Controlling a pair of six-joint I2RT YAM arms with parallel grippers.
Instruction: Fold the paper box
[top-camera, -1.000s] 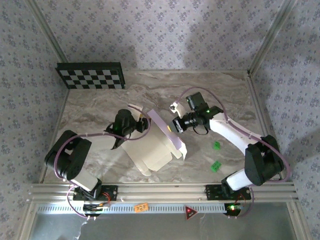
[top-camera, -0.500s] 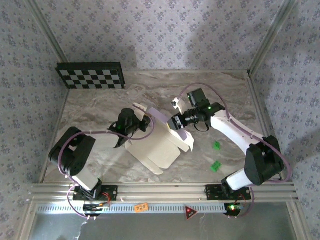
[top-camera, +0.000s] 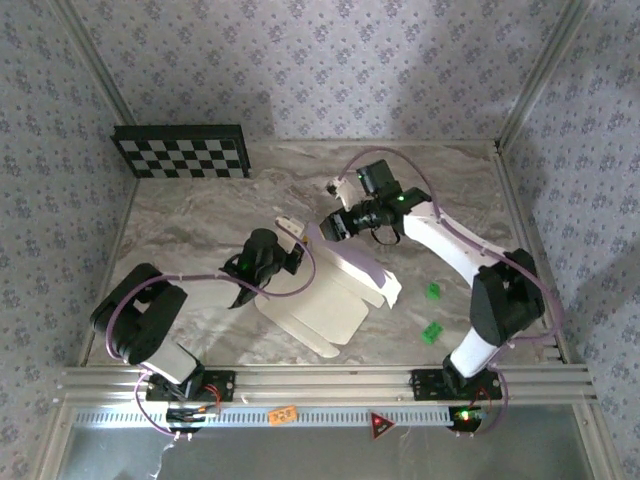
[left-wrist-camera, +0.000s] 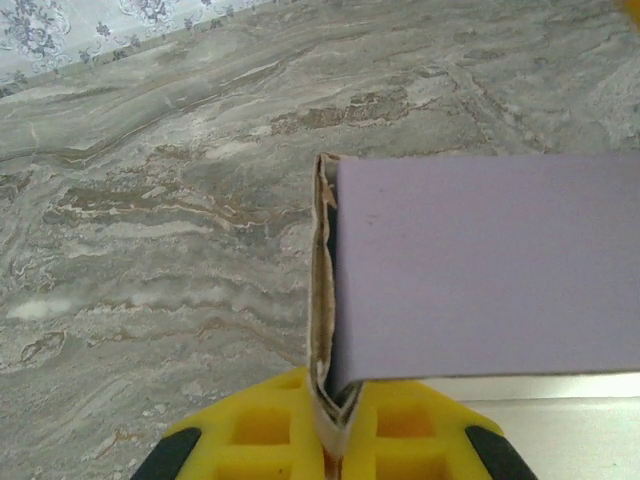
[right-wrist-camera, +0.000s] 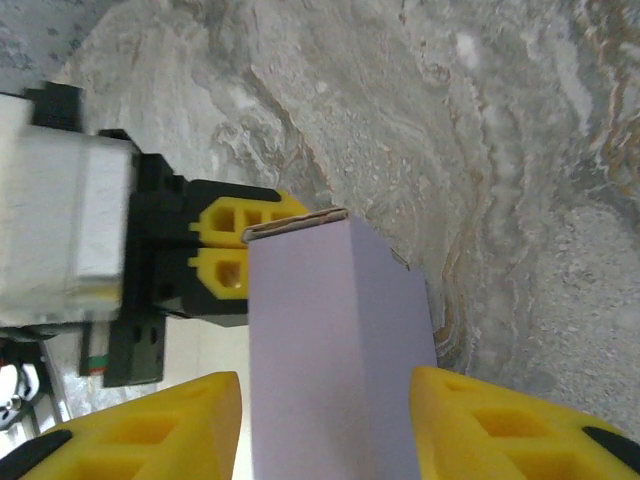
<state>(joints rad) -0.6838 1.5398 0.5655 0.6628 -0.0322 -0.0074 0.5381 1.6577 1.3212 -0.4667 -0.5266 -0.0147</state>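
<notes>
Now, overhead, paper box (top-camera: 335, 300): lies mid-table, partly folded, with a pale-lavender flap standing up along its far side.
Overhead, left gripper (top-camera: 293, 240): at the box's far left corner, against the upright flap.
Overhead, right gripper (top-camera: 330, 226): reaches the same flap from the far right, just beside the left gripper.
Overhead, table (top-camera: 190, 215): grey marbled top. A checkerboard panel (top-camera: 180, 150) sits at the far left corner, and two green blocks (top-camera: 433, 291) lie right of the box, apart from it.
Left wrist, left gripper (left-wrist-camera: 335, 425): its yellow fingers (left-wrist-camera: 260, 430) are pinched tight on the doubled cardboard edge of the paper box.
Left wrist, paper box (left-wrist-camera: 480, 270): the lavender panel runs rightward from the clamped fold, over the marble.
Right wrist, right gripper (right-wrist-camera: 330, 440): jaws spread wide, with one yellow finger (right-wrist-camera: 150, 430) on each side of the lavender panel. I cannot tell whether they touch it.
Right wrist, left gripper (right-wrist-camera: 225, 262): sits at the panel's far left corner, its yellow tips against the cardboard.
</notes>
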